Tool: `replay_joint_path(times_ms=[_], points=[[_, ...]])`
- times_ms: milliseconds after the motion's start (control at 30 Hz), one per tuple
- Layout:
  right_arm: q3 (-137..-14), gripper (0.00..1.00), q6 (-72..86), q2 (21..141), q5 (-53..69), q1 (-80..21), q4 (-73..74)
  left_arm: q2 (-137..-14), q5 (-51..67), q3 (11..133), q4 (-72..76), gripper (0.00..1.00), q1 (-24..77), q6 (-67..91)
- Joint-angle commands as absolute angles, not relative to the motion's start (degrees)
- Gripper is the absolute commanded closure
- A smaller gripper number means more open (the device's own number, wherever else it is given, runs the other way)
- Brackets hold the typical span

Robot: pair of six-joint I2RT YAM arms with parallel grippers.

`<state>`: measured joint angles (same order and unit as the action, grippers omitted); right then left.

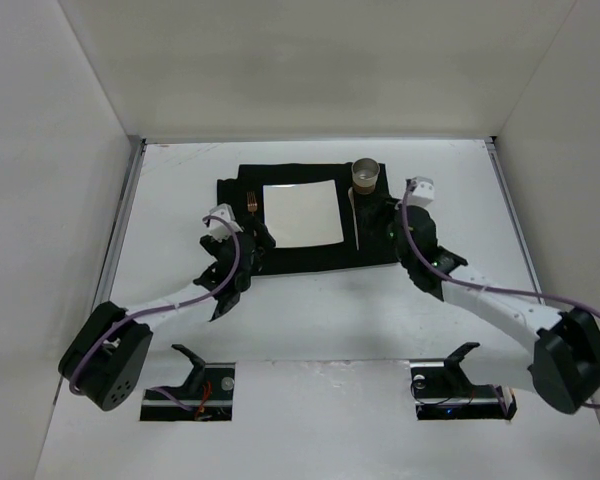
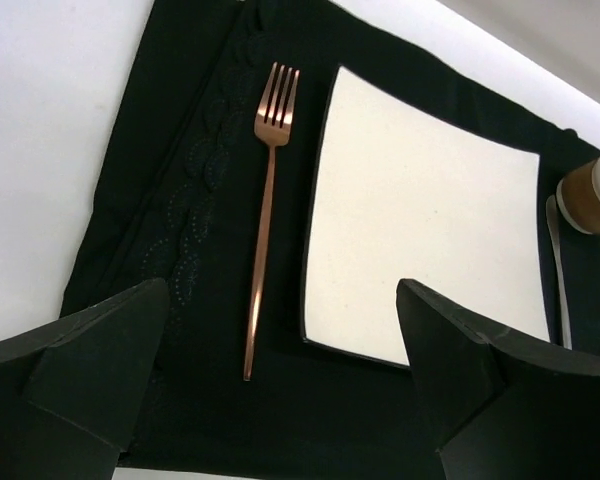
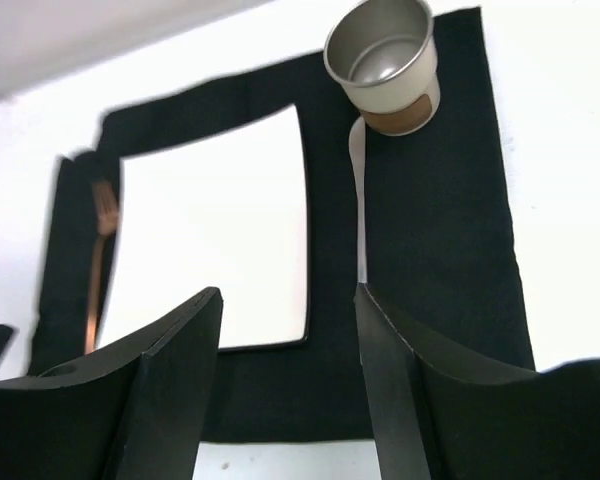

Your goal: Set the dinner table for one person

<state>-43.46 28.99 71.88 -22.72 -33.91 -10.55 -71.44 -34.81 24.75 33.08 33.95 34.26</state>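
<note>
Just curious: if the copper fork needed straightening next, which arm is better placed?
Left, probably: the left gripper hovers open just short of the fork, framed squarely in its wrist view. The right gripper sits across the plate, nearer the cup.

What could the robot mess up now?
The right gripper is open near the silver utensil, whose far end lies right by the cup; a careless swing could shove it and tip the cup. The left gripper hangs open over the fork and black mat; dipping low, it might knock the fork crooked or bunch the mat.
</note>
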Motion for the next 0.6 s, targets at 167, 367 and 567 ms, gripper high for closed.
replay_joint_path(times_ms=[167, 367, 567], points=[[-27.97, 0.82, 41.37, 60.3, -26.38, -28.8, -18.11, -58.72, -44.38, 23.83, 24.53, 0.0, 32.92, 32.86], [-24.53, 0.73, 45.52, 60.73, -20.66, -22.81, -21.44, -55.72, -43.77, 23.38, 9.68, 0.0, 26.25, 41.56], [-22.06, 0.44, 48.51, 62.14, -19.86, -19.56, -24.6, -55.72, -37.62, 25.4, 3.08, 0.0, 19.47, 43.68]])
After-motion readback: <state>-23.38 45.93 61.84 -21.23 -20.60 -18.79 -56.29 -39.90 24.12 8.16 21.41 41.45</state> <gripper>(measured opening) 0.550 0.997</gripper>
